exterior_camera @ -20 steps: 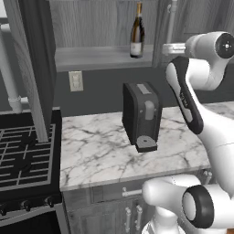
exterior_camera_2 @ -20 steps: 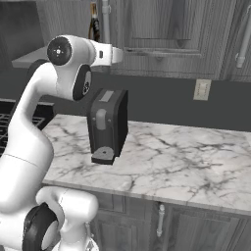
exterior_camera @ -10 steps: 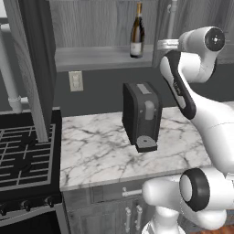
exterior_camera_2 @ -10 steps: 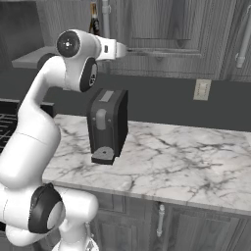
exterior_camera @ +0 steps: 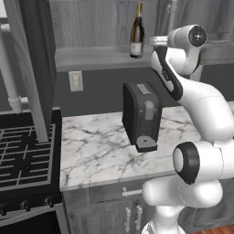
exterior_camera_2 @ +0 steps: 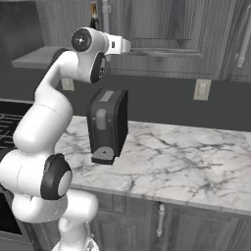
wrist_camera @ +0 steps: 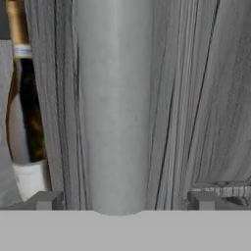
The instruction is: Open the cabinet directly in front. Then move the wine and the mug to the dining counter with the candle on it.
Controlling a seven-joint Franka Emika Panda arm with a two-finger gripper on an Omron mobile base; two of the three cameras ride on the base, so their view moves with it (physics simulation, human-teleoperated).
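The grey cabinet (exterior_camera: 91, 27) has its left door (exterior_camera: 29, 68) swung out, and its right door (exterior_camera_2: 162, 24) is closed. On the bare shelf stands the wine (exterior_camera: 136, 31), a dark bottle with a gold top, seen also at the left of the hand view (wrist_camera: 22, 98). My gripper (wrist_camera: 125, 200) is open, and the right door's silver bar handle (wrist_camera: 115, 108) stands close up between its fingertips (wrist_camera: 46, 200). In the base views the hand (exterior_camera: 156, 41) (exterior_camera_2: 125, 46) is raised at the cabinet's lower edge, right of the bottle. The mug, the dining counter and the candle are out of view.
A black coffee machine (exterior_camera: 141, 116) stands on the marble worktop (exterior_camera: 96, 151) under the arm. A black gas stove (exterior_camera: 23, 155) lies to the left. Lower drawers with small handles (exterior_camera_2: 159, 220) sit below. A further bar handle (exterior_camera_2: 243, 39) hangs at the right.
The arm has swung left and slightly up, bringing the hand closer to the cabinet's right door. The jaws stay wide. The bottle has not moved.
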